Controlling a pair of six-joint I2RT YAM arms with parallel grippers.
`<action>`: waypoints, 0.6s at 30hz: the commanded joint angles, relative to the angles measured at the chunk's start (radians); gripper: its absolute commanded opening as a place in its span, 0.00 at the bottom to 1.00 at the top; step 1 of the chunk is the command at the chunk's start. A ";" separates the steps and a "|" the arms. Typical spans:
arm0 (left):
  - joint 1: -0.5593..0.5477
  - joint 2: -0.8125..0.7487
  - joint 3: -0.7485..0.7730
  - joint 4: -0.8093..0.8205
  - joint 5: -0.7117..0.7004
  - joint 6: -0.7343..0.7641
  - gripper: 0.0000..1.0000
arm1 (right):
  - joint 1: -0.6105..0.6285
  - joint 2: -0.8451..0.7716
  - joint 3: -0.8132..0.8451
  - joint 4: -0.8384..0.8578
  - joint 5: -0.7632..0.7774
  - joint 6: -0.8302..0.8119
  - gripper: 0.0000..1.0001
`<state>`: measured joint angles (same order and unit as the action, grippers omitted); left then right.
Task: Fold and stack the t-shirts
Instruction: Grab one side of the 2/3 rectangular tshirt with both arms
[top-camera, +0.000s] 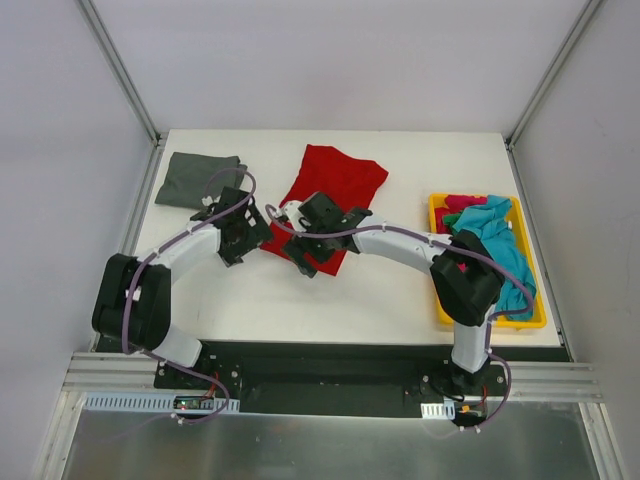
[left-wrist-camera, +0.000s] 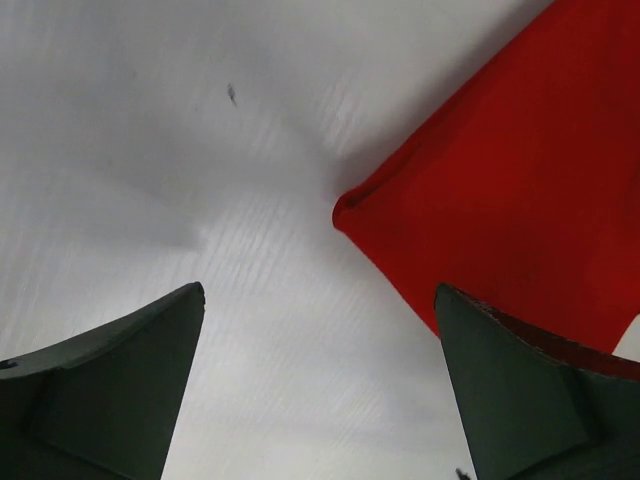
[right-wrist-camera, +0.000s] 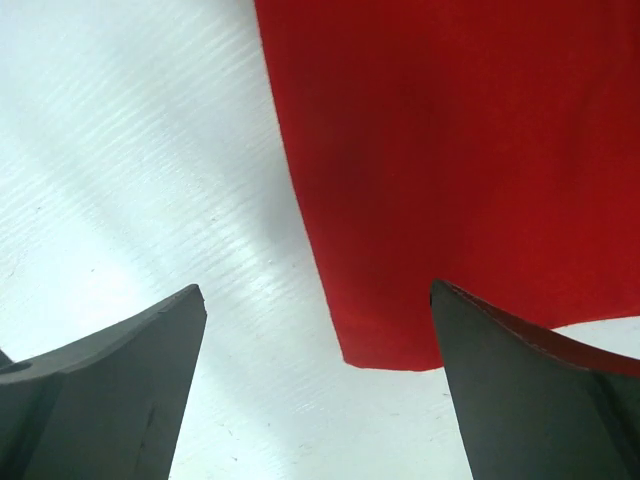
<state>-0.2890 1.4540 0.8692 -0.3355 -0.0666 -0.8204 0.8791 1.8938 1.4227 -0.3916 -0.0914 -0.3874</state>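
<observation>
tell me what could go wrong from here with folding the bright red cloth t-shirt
1. The left gripper is open with only a corner of the bright red cloth t-shirt ahead of it; closing may catch too little and slip.
2. The right gripper straddles just the shirt's edge, so the two lifts could be uneven, giving a crooked fold.

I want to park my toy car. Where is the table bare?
Biggest bare patch: the near table, between the arms, this side of the red t-shirt. A smaller one lies between the red t-shirt and the yellow tray. Crowded: the middle, where the left hand and right hand hover, and the tray, heaped with t-shirts.
</observation>
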 joint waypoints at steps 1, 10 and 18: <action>0.011 0.097 0.070 0.013 0.042 0.010 0.93 | 0.009 -0.004 -0.011 -0.030 0.016 0.005 0.96; 0.011 0.259 0.126 0.013 0.047 0.018 0.71 | 0.078 0.004 -0.085 -0.044 0.206 -0.025 0.96; 0.011 0.304 0.119 0.029 0.090 0.027 0.28 | 0.152 -0.018 -0.108 -0.017 0.424 -0.070 0.96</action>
<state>-0.2859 1.7130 1.0042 -0.2943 -0.0212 -0.8165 0.9882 1.8984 1.3293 -0.4229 0.1711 -0.4099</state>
